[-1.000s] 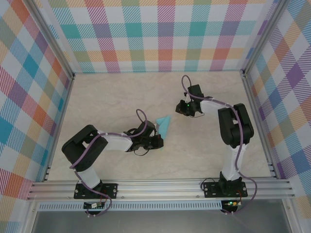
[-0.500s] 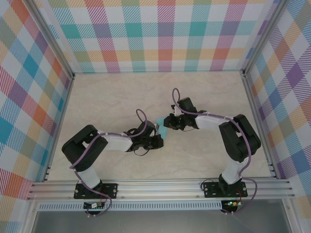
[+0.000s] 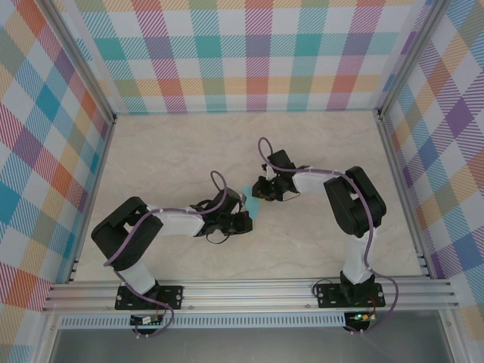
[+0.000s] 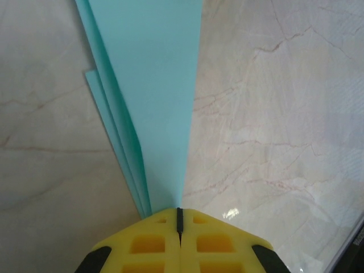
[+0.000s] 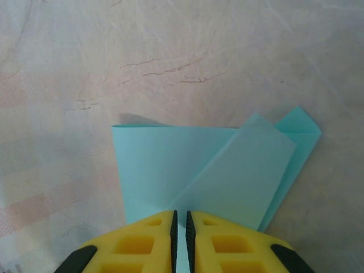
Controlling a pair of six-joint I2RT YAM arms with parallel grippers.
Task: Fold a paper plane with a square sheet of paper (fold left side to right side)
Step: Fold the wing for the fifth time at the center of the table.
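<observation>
The turquoise square sheet of paper is folded into a narrow paper plane that lies on the marble tabletop between the two arms. My left gripper is shut on the plane's narrow end, and its layered folds run straight away from the yellow fingers. My right gripper sits over the plane's wide end, where a loose flap lies across the flat layer. Its jaws are all but shut, with a thin slit that shows turquoise through it. From above, the right gripper meets the paper from the right and the left gripper from the lower left.
Checked walls close the table in at the back and sides. An aluminium rail with both arm bases runs along the near edge. Bare marble table lies around the paper.
The right arm has swung left and down from the table's middle right until its gripper reached the paper's wide end. The left gripper has kept its hold without moving.
</observation>
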